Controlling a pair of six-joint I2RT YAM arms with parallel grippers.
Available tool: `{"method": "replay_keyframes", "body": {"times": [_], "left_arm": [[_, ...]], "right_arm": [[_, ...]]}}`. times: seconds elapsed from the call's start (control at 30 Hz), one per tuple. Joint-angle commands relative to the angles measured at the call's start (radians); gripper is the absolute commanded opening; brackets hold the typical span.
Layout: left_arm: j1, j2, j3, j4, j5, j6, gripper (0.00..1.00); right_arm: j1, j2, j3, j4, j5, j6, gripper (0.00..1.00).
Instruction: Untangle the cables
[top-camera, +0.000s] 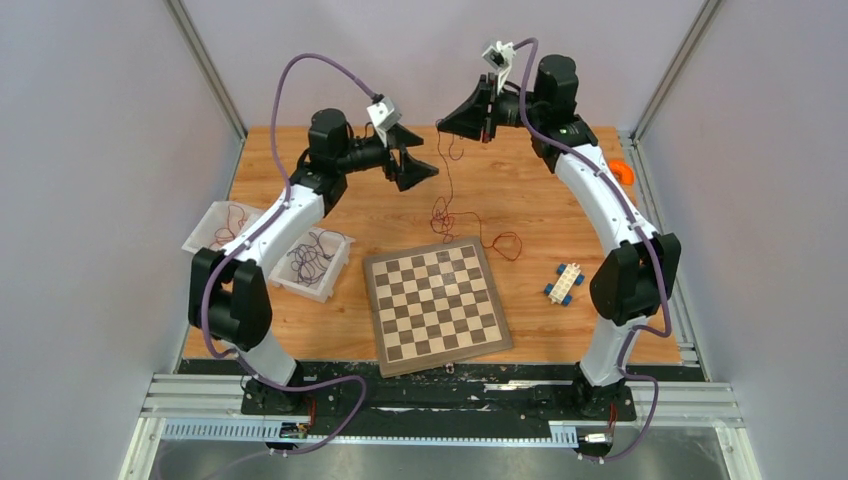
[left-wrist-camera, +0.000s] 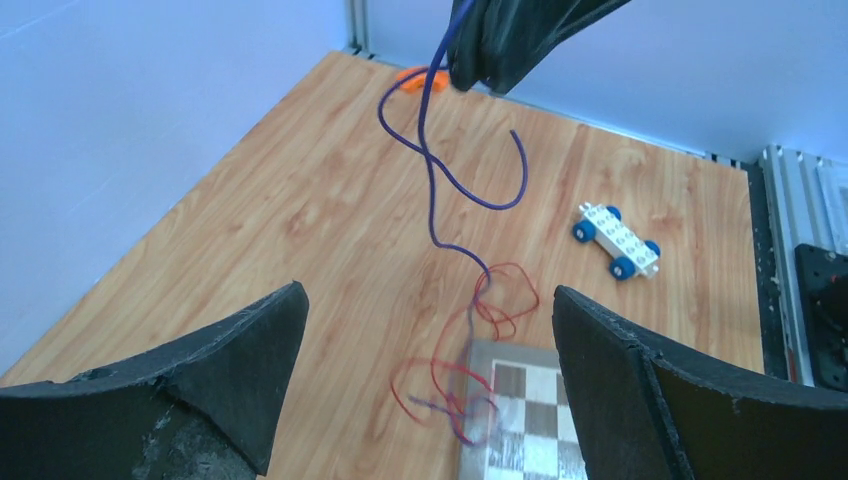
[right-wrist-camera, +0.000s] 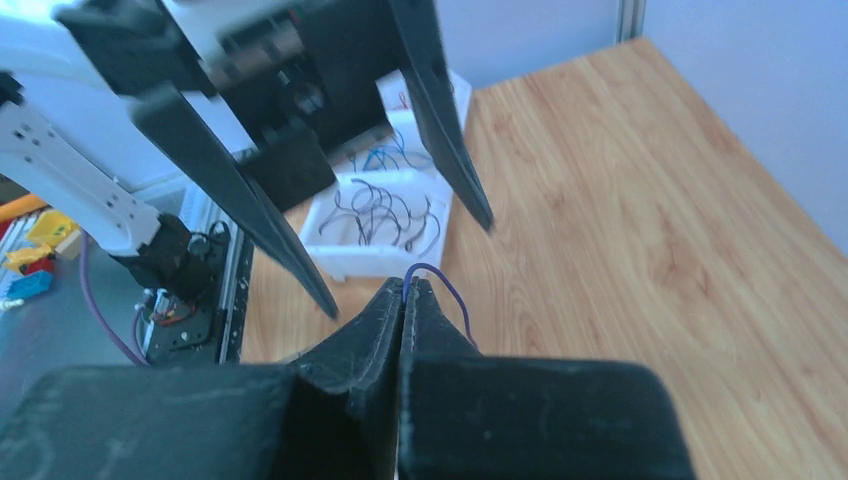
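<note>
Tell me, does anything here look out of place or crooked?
The chessboard lies crooked to the table edges, its near corner past the wood. The purple cable hanging from the right hand is tangled with red cables at the board's far edge.

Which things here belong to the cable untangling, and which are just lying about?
Job: purple cable pinched in the shut right hand; red cables tangled below it; open left hand; two white trays holding wires.
Lying about: chessboard; toy car; orange object at the right edge.

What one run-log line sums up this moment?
right jaws: shut on purple wire, aloft | left jaws: open, empty | red wires: tangled with it by chessboard
</note>
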Motion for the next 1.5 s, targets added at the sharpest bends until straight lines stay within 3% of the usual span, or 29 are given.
{"method": "replay_keyframes", "body": {"times": [0.0,0.07,0.13,0.2,0.33,0.43,0.5,0.67,0.83,1.03,1.47], "left_arm": [[-0.059,0.066,0.040,0.272,-0.052,-0.139,1.00],[-0.081,0.111,0.066,0.277,-0.105,-0.157,0.98],[-0.087,0.154,0.081,0.253,-0.131,-0.185,0.89],[-0.088,0.186,0.053,0.241,-0.133,-0.198,0.77],[-0.084,0.240,-0.066,0.243,-0.160,-0.164,0.41],[-0.048,0.276,-0.142,0.239,-0.195,-0.174,0.31],[-0.021,0.286,-0.157,0.211,-0.196,-0.183,0.35],[0.013,0.229,-0.171,0.154,-0.174,-0.125,0.73],[0.020,0.043,-0.221,0.125,-0.100,-0.015,0.97],[0.009,-0.071,-0.206,0.149,-0.008,-0.013,1.00],[-0.119,0.129,0.077,0.253,-0.032,-0.086,0.98]], "right_arm": [[0.019,-0.045,0.104,0.256,-0.019,0.207,0.00],[0.022,-0.042,0.130,0.312,-0.009,0.264,0.00],[0.021,-0.037,0.167,0.362,0.013,0.316,0.00],[0.019,-0.032,0.219,0.413,0.046,0.377,0.00],[0.002,0.004,0.352,0.482,0.111,0.487,0.00],[-0.027,0.020,0.411,0.492,0.160,0.518,0.00],[-0.050,0.029,0.427,0.494,0.185,0.526,0.00],[-0.064,0.025,0.375,0.489,0.179,0.516,0.00],[-0.061,0.000,0.266,0.502,0.140,0.514,0.00],[-0.048,-0.017,0.195,0.526,0.116,0.520,0.00],[-0.033,-0.016,0.224,0.549,0.116,0.547,0.00]]}}
